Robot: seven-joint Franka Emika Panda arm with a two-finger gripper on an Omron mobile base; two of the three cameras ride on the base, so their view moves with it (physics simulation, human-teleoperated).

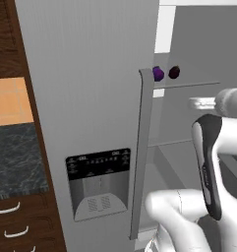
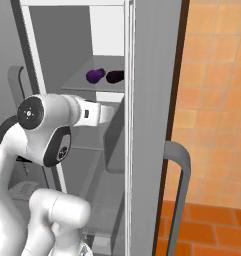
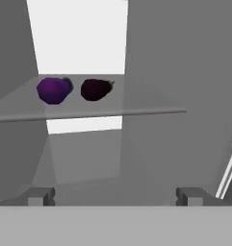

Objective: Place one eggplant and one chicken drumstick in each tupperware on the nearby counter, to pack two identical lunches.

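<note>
Two eggplants lie side by side on a fridge shelf (image 3: pixel 136 103): the brighter purple eggplant (image 3: pixel 53 90) and the darker eggplant (image 3: pixel 95 89), whose long axis runs along the shelf, stem end away from its neighbour. The claw (image 3: pixel 115 196) hangs below the shelf, tips spread wide, empty.

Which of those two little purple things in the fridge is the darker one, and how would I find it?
Look into the open fridge and find the grey shelf at the height of the robot's hand. Two small ovals lie side by side there. The darker eggplant is nearly black and sits right of its brighter violet neighbour in the hand view.
</note>
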